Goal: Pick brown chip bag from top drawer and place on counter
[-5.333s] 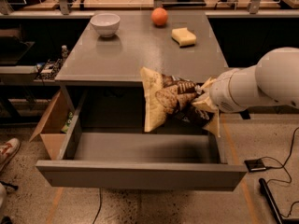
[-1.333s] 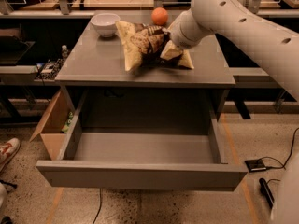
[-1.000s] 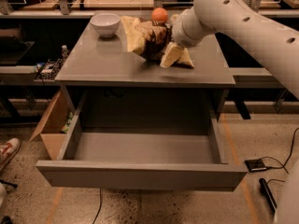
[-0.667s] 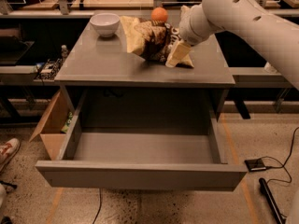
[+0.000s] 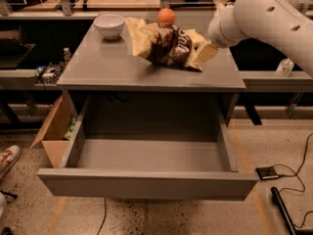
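The brown chip bag (image 5: pixel 164 43) lies on the counter (image 5: pixel 112 67), at its back middle, tan end to the left and dark end to the right. My gripper (image 5: pixel 201 57) is just right of the bag, at its right end, low over the counter; it looks open and holds nothing. My white arm (image 5: pixel 264 13) reaches in from the upper right. The top drawer (image 5: pixel 146 182) stands pulled fully out below the counter and its inside shows nothing.
A white bowl (image 5: pixel 109 24) stands at the counter's back left and an orange ball (image 5: pixel 166 16) behind the bag. A yellow sponge (image 5: pixel 195 35) peeks out behind the bag. A cardboard box (image 5: pixel 51 131) sits left of the drawer. Cables and a black device (image 5: pixel 267 173) lie on the floor right.
The bag was carried up from the drawer to the counter's back and set down. It has stayed still while my gripper drew off to the right of it.
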Robot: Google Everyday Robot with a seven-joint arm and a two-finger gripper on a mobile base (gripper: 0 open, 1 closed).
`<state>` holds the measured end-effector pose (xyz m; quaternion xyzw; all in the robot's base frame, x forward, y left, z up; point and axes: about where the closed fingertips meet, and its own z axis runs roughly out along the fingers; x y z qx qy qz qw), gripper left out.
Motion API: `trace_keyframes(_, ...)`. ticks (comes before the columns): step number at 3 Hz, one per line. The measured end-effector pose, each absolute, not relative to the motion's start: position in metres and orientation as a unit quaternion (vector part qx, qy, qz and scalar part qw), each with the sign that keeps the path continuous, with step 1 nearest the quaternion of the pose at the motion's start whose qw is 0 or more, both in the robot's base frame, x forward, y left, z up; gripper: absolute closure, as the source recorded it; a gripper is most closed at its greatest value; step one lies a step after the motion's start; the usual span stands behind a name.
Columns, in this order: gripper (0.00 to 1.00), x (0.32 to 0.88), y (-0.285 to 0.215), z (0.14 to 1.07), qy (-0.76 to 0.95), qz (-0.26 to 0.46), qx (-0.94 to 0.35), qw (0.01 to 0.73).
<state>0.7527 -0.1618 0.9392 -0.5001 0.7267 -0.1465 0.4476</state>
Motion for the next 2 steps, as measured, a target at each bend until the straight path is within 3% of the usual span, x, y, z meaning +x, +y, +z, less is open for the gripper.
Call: trace_keyframes(2, 0.0, 0.726, -0.231, 0.961, 0.758, -0.194, -0.404, 0.473)
